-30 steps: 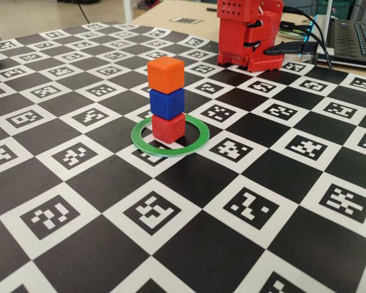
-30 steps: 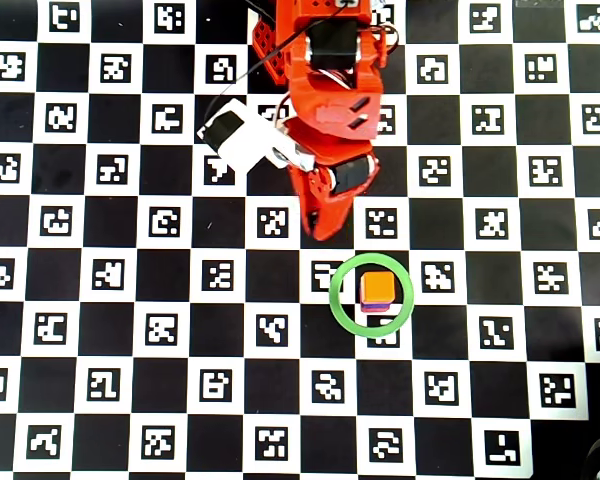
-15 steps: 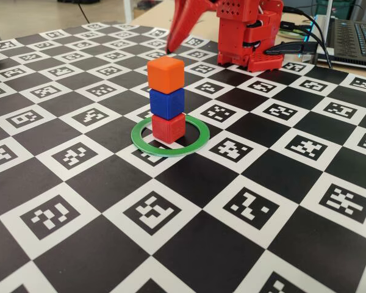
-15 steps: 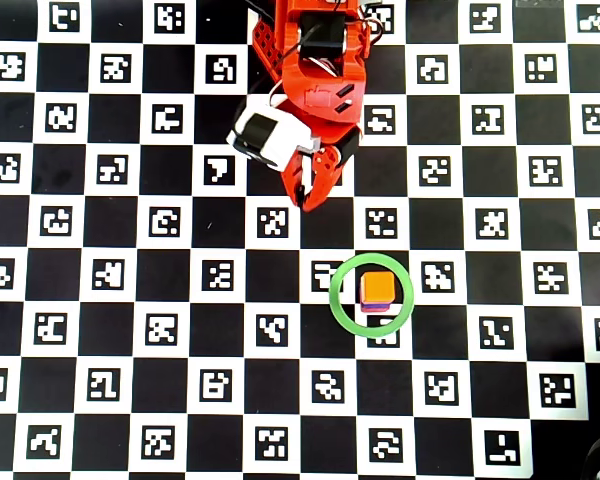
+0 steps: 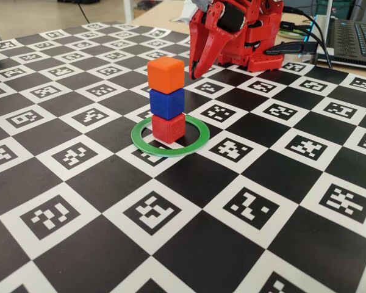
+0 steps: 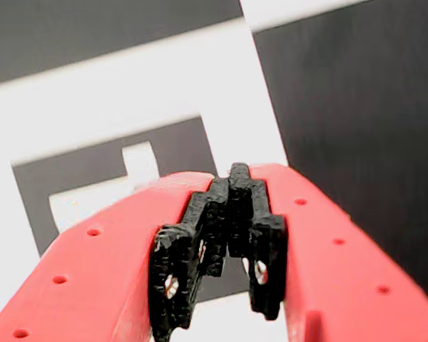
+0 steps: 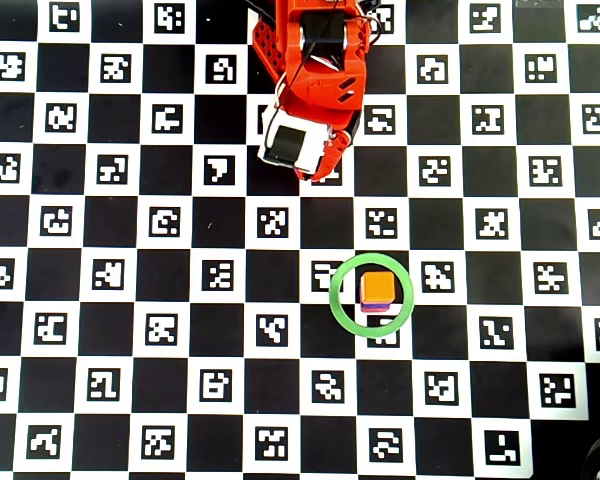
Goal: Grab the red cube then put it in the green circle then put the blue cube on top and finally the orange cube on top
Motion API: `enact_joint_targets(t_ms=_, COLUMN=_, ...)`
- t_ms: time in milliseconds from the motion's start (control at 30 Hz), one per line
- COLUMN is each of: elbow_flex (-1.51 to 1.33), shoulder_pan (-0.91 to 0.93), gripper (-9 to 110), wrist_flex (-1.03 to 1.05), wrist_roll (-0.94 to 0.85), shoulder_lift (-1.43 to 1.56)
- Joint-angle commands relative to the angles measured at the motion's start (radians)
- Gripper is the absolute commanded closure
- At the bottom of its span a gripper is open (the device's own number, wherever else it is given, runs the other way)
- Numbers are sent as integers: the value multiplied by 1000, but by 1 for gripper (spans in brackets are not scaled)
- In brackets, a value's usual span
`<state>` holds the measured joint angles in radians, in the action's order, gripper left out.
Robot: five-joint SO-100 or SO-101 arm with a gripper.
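Completed stack: red cube [image 5: 168, 127] inside the green circle [image 5: 174, 148], mid-board; blue cube [image 5: 167, 102] and orange cube [image 5: 166, 74] atop. Gripper [image 5: 194, 74], jaws closed and empty, hangs near the board's far edge; nothing remains.

Evenly and brightly lit from above in the fixed and overhead views, with only faint, soft shadows beside the stacked cubes. No harsh glare on the checkered mat [image 5: 189, 183], just a mild sheen. Sharp focus across both. Soft and blurred at close range in the wrist view, white squares nearly blown out, possibly overexposed; red gripper [image 6: 232, 178] edges fuzzy
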<state>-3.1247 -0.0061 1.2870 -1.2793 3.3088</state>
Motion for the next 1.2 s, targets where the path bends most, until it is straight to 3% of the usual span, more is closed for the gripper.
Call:
enact_joint_targets(t_ms=0, elbow_flex=-43, shoulder_pan=-3, gripper=108, wrist_flex=52, wrist_roll=-11, shoulder_lift=51)
enact_joint_targets(t_ms=267, elbow_flex=-44, shoulder_pan=2, gripper=108, wrist_flex=63, wrist_roll=-92, shoulder_lift=51)
enact_joint_targets(t_ms=1167, elbow_flex=-44, shoulder_pan=3, gripper=108, wrist_flex=64, wrist_roll=-94, shoulder_lift=51)
